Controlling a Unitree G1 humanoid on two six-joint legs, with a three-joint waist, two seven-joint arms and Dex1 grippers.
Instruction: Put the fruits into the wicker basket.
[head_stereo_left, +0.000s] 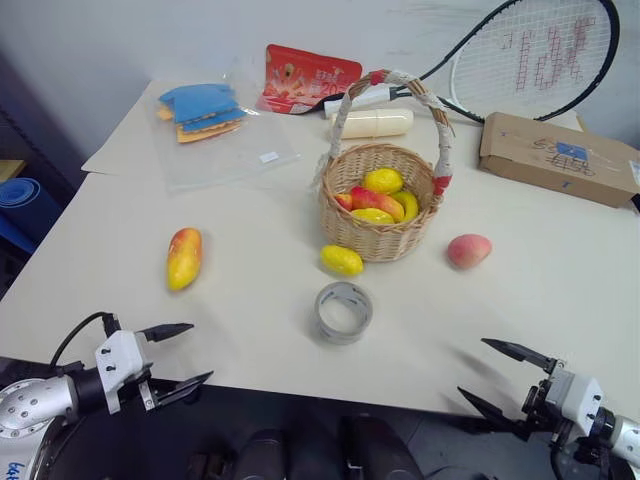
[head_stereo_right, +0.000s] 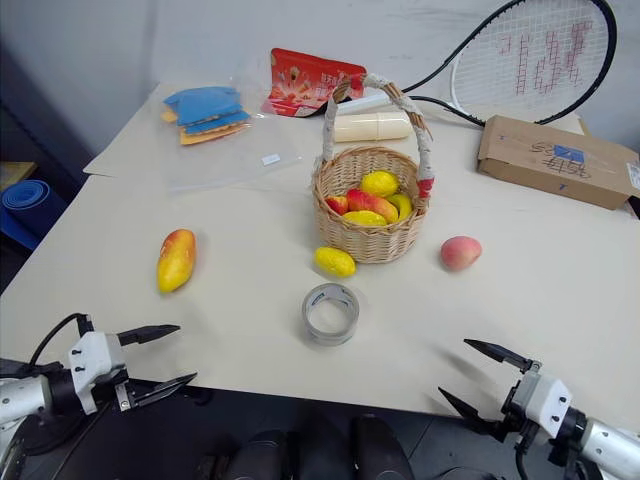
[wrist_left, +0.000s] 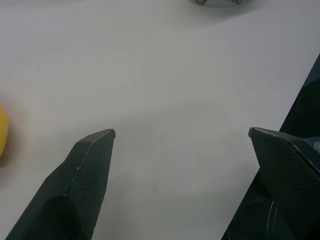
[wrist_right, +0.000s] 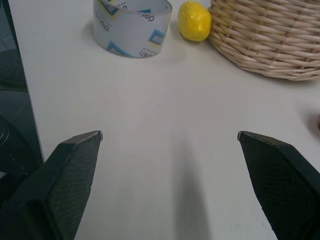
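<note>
The wicker basket (head_stereo_left: 380, 235) stands mid-table with several yellow and red fruits (head_stereo_left: 380, 195) inside. Three fruits lie outside it: a yellow-and-red mango (head_stereo_left: 184, 258) to the left, a yellow lemon (head_stereo_left: 342, 260) just in front of the basket, and a pink-red peach (head_stereo_left: 469, 250) to its right. My left gripper (head_stereo_left: 185, 353) hovers open at the table's near left edge, in front of the mango. My right gripper (head_stereo_left: 490, 372) is open at the near right edge, in front of the peach. The right wrist view has the lemon (wrist_right: 194, 20) beside the basket wall (wrist_right: 270, 40).
A grey tape roll (head_stereo_left: 344, 312) lies in front of the lemon. Behind the basket are a cream cylinder (head_stereo_left: 372, 123), a red packet (head_stereo_left: 308, 77), a plastic bag with blue items (head_stereo_left: 205, 112), a cardboard box (head_stereo_left: 558, 157) and a racket (head_stereo_left: 535, 55).
</note>
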